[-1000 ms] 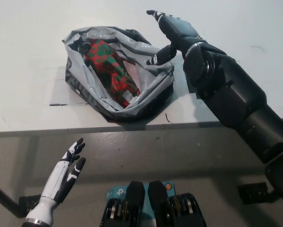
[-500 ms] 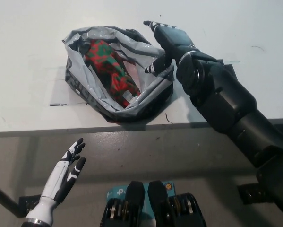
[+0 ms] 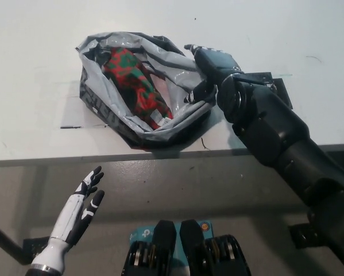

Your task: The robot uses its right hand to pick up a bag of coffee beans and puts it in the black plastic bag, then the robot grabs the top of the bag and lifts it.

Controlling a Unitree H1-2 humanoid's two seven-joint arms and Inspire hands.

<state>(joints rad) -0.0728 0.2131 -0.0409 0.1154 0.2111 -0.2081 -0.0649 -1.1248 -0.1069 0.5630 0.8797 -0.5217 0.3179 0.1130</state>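
The grey and black plastic bag (image 3: 100, 102), grey inside, lies open on the white table (image 3: 34, 69). A red and green patterned bag of coffee beans (image 3: 134, 80) rests inside it. My black right hand (image 3: 211, 64) is at the bag's right rim, its fingers still spread. The thumb presses against the rim while the other fingertips (image 3: 190, 48) reach over the bag's upper right edge. My white left hand (image 3: 80, 215) hangs open below the table's front edge at the lower left.
The table's front edge (image 3: 57, 155) runs across the picture just under the bag. A short black mark (image 3: 70, 127) lies on the table left of the bag. Grey floor shows below the edge.
My right hand has moved down onto the bag's right rim, pushing the rim slightly inward. The left hand and the coffee bag have stayed put.
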